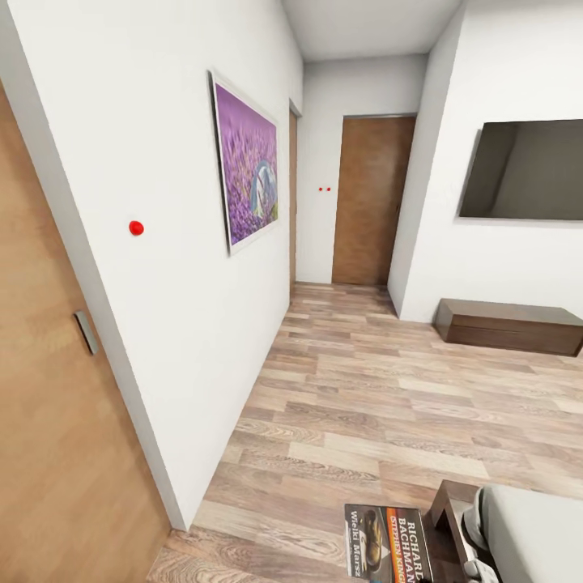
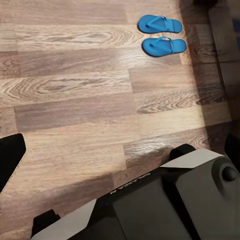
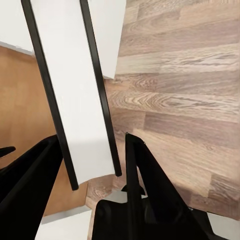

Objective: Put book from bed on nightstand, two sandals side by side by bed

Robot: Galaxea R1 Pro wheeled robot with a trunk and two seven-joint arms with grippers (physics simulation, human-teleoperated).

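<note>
Right gripper [image 3: 90,150] was pinching the book [image 1: 387,542] edge-on, I think; sandals [image 2: 161,34] sat paired on the floor [image 2: 75,100]; left gripper's state unclear.

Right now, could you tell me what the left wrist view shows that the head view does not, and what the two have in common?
Left wrist view alone: the two blue sandals lying side by side on the floor, and part of the robot's dark body below.

Head view alone: the book at the bottom edge, a corner of the bed, the purple painting, the wall screen, the long low cabinet and a brown door down the hall.

Both: the wood plank floor.
</note>
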